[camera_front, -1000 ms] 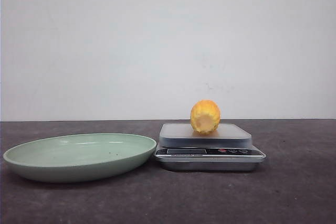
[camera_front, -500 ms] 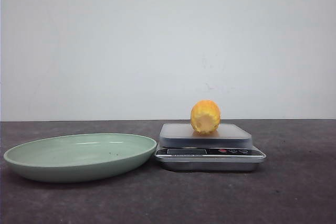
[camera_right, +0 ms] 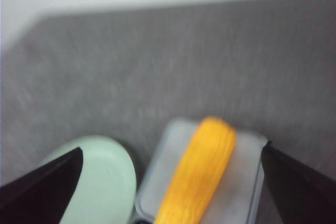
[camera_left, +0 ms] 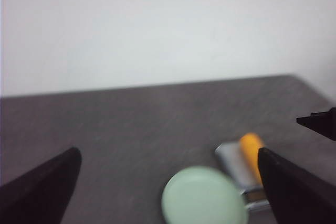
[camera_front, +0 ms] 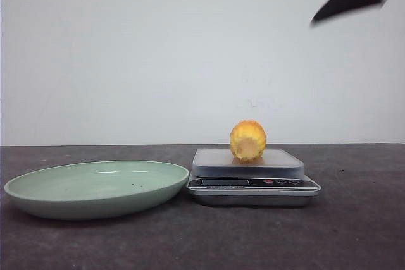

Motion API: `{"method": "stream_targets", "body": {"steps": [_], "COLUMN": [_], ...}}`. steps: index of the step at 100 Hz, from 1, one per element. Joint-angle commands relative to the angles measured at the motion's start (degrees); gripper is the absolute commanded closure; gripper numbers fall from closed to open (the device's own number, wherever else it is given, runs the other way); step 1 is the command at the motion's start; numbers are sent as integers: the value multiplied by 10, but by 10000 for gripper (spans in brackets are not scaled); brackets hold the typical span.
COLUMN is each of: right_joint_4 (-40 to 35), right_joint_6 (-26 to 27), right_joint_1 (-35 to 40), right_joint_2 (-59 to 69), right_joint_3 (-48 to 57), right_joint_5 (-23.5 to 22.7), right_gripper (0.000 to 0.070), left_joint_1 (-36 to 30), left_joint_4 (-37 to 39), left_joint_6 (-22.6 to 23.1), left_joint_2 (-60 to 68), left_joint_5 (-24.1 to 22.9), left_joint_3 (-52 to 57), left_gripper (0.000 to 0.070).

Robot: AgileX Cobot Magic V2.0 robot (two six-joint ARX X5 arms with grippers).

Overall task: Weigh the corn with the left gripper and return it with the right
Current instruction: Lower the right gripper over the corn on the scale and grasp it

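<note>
The corn (camera_front: pixel 247 140), a short yellow-orange cob piece, lies on the platform of the silver scale (camera_front: pixel 215 160) with its cut end facing the camera. My right gripper (camera_front: pixel 285 6) is open and empty, with its two black fingertips showing at the top right, high above the scale. In the right wrist view, blurred, the corn (camera_right: pixel 202 171) lies below and between that gripper's (camera_right: pixel 172 150) spread fingers. My left gripper (camera_left: pixel 168 153) is open and empty, high and far from the corn (camera_left: pixel 251 150). It does not show in the front view.
A shallow pale green plate (camera_front: pixel 95 188) sits just left of the scale on the dark table. It also shows in the left wrist view (camera_left: pixel 202 198) and in the right wrist view (camera_right: pixel 100 182). A white wall stands behind.
The right gripper's fingertips have come into the top right of the front view; before, no gripper showed. The corn, scale and plate have not moved.
</note>
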Motion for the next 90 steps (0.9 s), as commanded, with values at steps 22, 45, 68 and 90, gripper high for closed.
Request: {"method": "stream_targets", "body": {"steps": [22,45,68,90], "right_joint_4": [-3,-34,-75,-92], "right_joint_6": [70,79,87,87], "right_joint_1": [21,25,24,24], "right_joint_2": [172,250,283,286], "right_joint_3": [42,96,109,109], "right_joint_5": [0,3,18,22], "right_gripper": [0,0,15,153], "left_joint_1": [-4,-5,-4,-4], "left_joint_4": [-21,2,16,35], "left_joint_6": [-6,-60,-82,-82], "left_joint_2": [-60,-117,-148,-150], "left_joint_5": [-16,-15,-15,-15], "left_joint_3": [-174,-283,-311,-311], "left_gripper": [0,0,0,0]}}
